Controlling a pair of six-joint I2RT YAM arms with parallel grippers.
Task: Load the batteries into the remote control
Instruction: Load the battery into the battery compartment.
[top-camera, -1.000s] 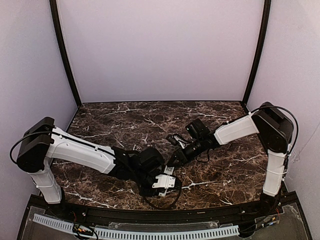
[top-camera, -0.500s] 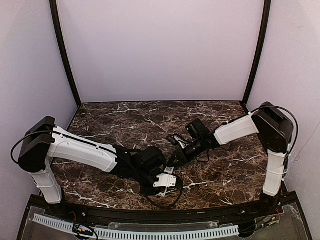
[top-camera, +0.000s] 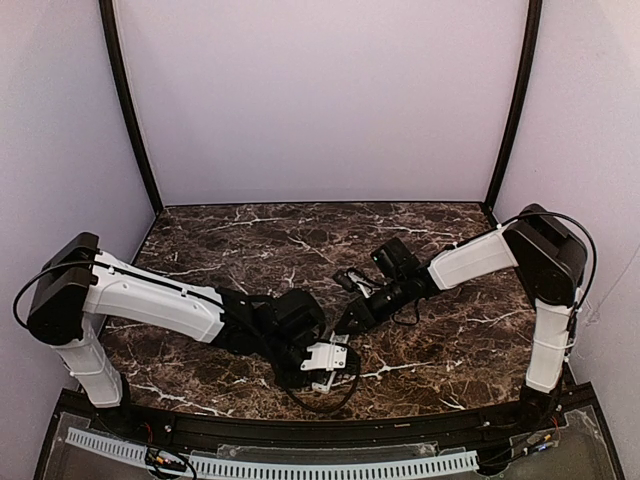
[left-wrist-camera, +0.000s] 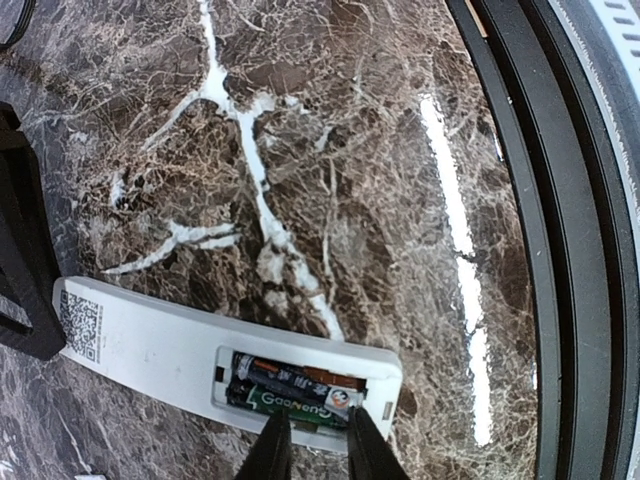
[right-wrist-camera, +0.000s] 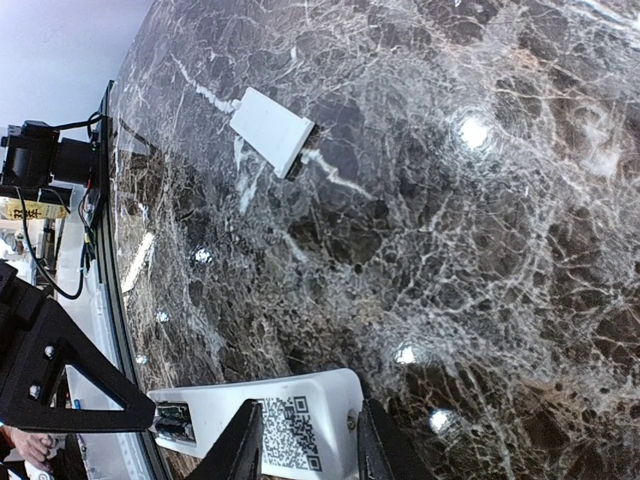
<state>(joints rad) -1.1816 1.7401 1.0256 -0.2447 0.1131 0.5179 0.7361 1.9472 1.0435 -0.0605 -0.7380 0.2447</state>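
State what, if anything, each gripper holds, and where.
Right gripper is at the QR-code end of the remote control; left gripper sits at the battery bay. Whether either grips cannot be told.

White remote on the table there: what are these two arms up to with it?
The remote lies back side up with its compartment open. A white piece, likely its cover, lies apart. Batteries sit in the compartment, and the left arm's fingers hover at its edge. The right arm's fingers stand at the QR-code end.
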